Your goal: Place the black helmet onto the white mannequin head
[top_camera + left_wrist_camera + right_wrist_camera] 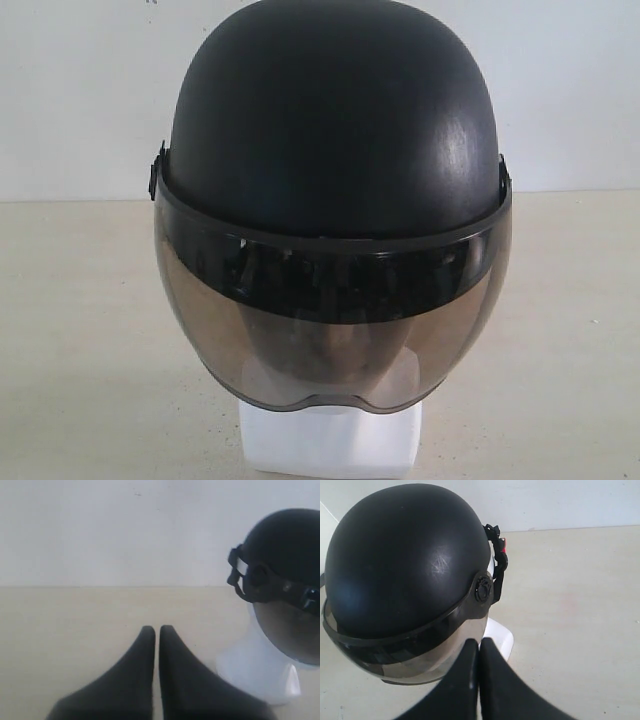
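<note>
Capping white mannequin head [330,445], black helmet [335,120]; left gripper [157,630], right gripper [479,642] pinched together, open table [80,350] around.

One black helmet [335,120], one white mannequin head [330,442], two hands [157,629] [479,642], maybe one tab [504,546]

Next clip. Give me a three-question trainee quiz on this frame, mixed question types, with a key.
1. True or false: the black helmet sits on the white mannequin head.
2. The visor is: A) raised, B) down over the face, C) missing.
3. Fill in: the left gripper and right gripper are both ____ and hold nothing.
Key: 1 true; 2 B; 3 shut.
</note>
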{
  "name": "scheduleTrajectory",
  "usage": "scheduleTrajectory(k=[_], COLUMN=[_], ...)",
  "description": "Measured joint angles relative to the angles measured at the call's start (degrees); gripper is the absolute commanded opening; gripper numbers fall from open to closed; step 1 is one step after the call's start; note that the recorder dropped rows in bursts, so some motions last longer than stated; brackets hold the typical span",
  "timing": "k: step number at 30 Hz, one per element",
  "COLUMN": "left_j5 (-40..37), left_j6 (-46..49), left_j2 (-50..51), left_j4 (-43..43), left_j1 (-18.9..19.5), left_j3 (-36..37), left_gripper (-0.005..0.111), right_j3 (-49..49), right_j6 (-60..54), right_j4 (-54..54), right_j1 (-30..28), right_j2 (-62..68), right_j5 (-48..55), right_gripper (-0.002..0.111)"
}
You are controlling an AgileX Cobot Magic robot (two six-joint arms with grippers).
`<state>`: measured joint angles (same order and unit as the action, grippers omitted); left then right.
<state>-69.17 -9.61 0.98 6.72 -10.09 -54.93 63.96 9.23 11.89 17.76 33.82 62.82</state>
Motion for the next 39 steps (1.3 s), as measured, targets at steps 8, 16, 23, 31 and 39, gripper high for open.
scheduleTrajectory(k=[8, 16, 23, 31, 39], left_j5=[-0.81, -0.94, 8.88, 39.38, 55.69], left_j6=[-5.80, -11.35, -19.62, -22.73, -22.25], left_j2=[-0.75, -0.75, -0.65, -0.52, -0.86], left_j4=[5.32, 8.44, 8.74, 8.33, 7.55], left_j1=[3.32, 6.28, 6.33, 6.33, 6.66], left_j3=[1.30, 7.44, 19.60, 32.48, 42.74], left_gripper=[0.004, 0.004, 0.004, 0.004, 0.004], right_j3=[0.00, 0.00, 0.00, 0.00, 0.00], right_j6=[0.00, 0.00, 0.00, 0.00, 0.00], right_j4=[0.00, 0.00, 0.00, 0.00, 0.00], right_j1=[0.00, 0.00, 0.00, 0.00, 0.00], right_j2=[0.00, 0.00, 0.00, 0.00, 0.00], right_j5=[0.00, 0.00, 0.00, 0.00, 0.00], right_gripper=[0.000, 0.000, 0.000, 0.000, 0.000])
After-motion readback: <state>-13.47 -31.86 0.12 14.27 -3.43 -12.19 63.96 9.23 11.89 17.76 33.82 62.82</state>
